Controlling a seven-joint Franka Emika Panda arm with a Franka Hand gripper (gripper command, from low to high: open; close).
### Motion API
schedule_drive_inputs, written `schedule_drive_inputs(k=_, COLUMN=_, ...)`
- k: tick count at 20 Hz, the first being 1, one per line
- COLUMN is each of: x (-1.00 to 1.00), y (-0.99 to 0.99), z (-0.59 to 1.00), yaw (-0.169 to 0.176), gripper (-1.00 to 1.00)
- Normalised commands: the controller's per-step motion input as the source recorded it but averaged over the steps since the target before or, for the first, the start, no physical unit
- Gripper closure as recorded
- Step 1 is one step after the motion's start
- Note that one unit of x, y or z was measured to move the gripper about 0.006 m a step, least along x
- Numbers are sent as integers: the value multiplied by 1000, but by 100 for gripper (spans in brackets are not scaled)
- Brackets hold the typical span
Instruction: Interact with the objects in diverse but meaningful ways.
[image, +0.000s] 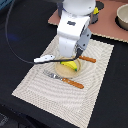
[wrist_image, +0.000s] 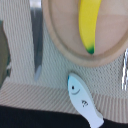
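White arm (image: 73, 31) bends downward, fingers hidden from view.

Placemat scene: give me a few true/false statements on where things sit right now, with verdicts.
1. The yellow banana lies on the round tan plate. True.
2. The orange-handled fork lies on the plate. False: it lies on the woven placemat, beside the plate.
3. The white-and-blue toy fish is off the plate, on the placemat. True.
4. The banana is held in the gripper. False: it lies on the plate, and no finger touches it in the wrist view.
5. The grey-blue handled pot stands on the placemat. False: it stands on a pinkish board at the exterior view's upper right.
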Motion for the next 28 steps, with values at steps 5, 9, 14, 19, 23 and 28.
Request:
schedule_drive_inputs(k=5, x=-928, y=-3, z=-272, yaw=76, gripper=-100)
schedule_drive_inputs(k=9, x=-993, y=-45, z=-383, yaw=62, gripper=-100)
schedule_drive_inputs(k=14, x=-967, y=-93, z=-417, yaw=77, gripper=-100)
schedule_drive_inputs(k=19, x=-946, y=-183, z=-443, yaw=71, gripper=-100)
schedule_drive_inputs(k=23, x=-826, y=-279, z=-336, yaw=57, gripper=-100)
schedule_drive_inputs(k=28, x=-484, y=-274, z=-52, yaw=27, gripper=-100)
